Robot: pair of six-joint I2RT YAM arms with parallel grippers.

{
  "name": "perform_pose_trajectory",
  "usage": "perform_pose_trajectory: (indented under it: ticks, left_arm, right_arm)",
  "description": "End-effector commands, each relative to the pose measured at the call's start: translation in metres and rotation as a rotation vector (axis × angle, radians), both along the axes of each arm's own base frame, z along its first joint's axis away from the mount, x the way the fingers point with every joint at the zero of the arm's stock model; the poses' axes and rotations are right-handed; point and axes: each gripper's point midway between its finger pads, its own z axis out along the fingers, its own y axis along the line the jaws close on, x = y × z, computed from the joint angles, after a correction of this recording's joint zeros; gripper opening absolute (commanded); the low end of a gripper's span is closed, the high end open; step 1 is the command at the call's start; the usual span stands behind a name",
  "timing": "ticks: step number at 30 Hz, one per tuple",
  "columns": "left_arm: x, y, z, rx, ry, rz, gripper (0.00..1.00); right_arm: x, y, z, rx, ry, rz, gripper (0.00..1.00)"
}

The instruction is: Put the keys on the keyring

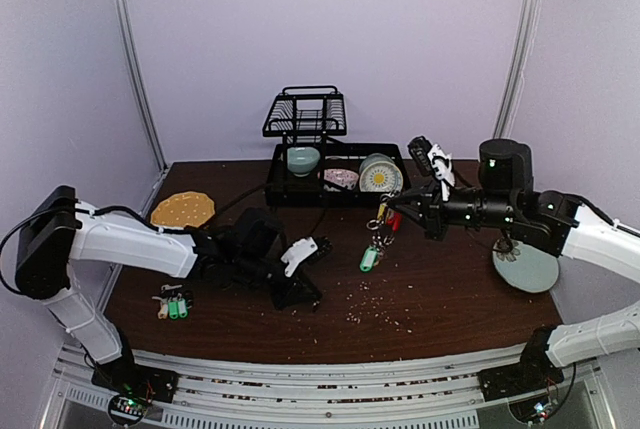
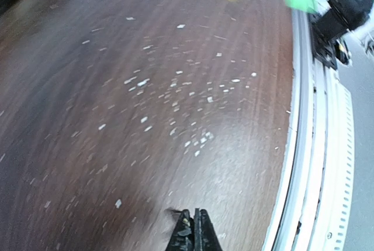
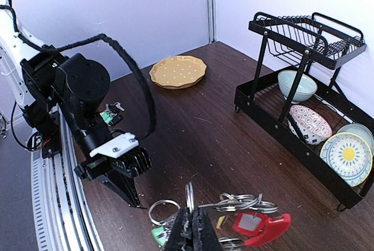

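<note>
Hanging from the right claw (image 3: 190,233) clamped on it, the keyring (image 1: 384,217) was cut off by its wrist view's lower edge; left claw (image 2: 194,236) closed, view blurred.

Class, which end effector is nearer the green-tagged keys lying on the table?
Left. The left end effector is just right of the keys; the right end effector holds the keyring farther right.

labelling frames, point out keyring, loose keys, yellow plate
keyring (image 1: 369,260), top external view, on its hanging green tag
loose keys (image 1: 177,308), top external view, on the green tags
yellow plate (image 1: 183,210), top external view, centre
</note>
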Motion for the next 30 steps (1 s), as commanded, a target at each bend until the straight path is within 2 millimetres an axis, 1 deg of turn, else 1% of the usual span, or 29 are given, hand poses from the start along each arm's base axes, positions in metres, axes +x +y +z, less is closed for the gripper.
perform_pose_trajectory:
  ticks: [1, 3, 6, 8, 11, 13, 14, 16, 19, 21, 22, 24, 26, 30]
  left_arm:
    - [0.0, -0.029, 0.007, -0.054, -0.052, -0.111, 0.0]
    - [0.0, -0.035, 0.002, -0.055, -0.035, -0.13, 0.0]
    - [-0.003, -0.047, 0.001, -0.055, -0.037, -0.159, 0.0]
    - [-0.009, -0.057, 0.001, -0.062, -0.04, -0.192, 0.0]
    - [-0.02, -0.07, 0.013, -0.151, -0.004, -0.244, 0.0]
    - [-0.027, -0.076, 0.021, -0.219, 0.039, -0.264, 0.0]
    - [-0.028, -0.077, 0.023, -0.238, 0.062, -0.263, 0.0]
    - [-0.023, -0.078, 0.015, -0.235, 0.11, -0.225, 0.0]
    - [0.0, -0.072, -0.027, -0.11, 0.193, -0.091, 0.0]
    - [0.015, -0.062, -0.047, -0.051, 0.246, 0.0, 0.0]
    - [0.019, -0.058, -0.051, -0.053, 0.291, 0.018, 0.0]
    - [0.027, -0.05, -0.051, -0.082, 0.344, 0.072, 0.0]
    - [0.032, -0.045, -0.048, -0.08, 0.327, 0.105, 0.0]
    - [0.035, -0.042, -0.051, -0.055, 0.338, 0.139, 0.0]
  right_arm:
    - [-0.001, -0.008, 0.012, 0.0, -0.048, -0.018, 0.0]
    - [-0.002, -0.007, 0.015, 0.005, -0.048, -0.011, 0.0]
    - [-0.001, -0.006, 0.016, 0.002, -0.043, -0.011, 0.0]
    - [0.0, -0.006, 0.018, 0.006, -0.046, -0.014, 0.0]
    - [-0.001, -0.006, 0.021, 0.011, -0.051, -0.011, 0.0]
    - [-0.002, -0.006, 0.022, 0.012, -0.05, -0.006, 0.0]
    - [-0.003, -0.005, 0.022, 0.015, -0.048, -0.002, 0.0]
    - [-0.003, -0.005, 0.023, 0.02, -0.041, -0.001, 0.0]
    - [-0.004, -0.004, 0.026, 0.035, -0.036, 0.003, 0.0]
    - [-0.004, -0.003, 0.026, 0.036, -0.031, 0.005, 0.0]
    - [-0.004, -0.003, 0.025, 0.035, -0.028, 0.007, 0.0]
    - [-0.005, -0.002, 0.025, 0.036, -0.019, 0.012, 0.0]
    - [-0.006, -0.002, 0.027, 0.039, -0.016, 0.014, 0.0]
    - [-0.006, -0.002, 0.027, 0.04, -0.013, 0.015, 0.0]
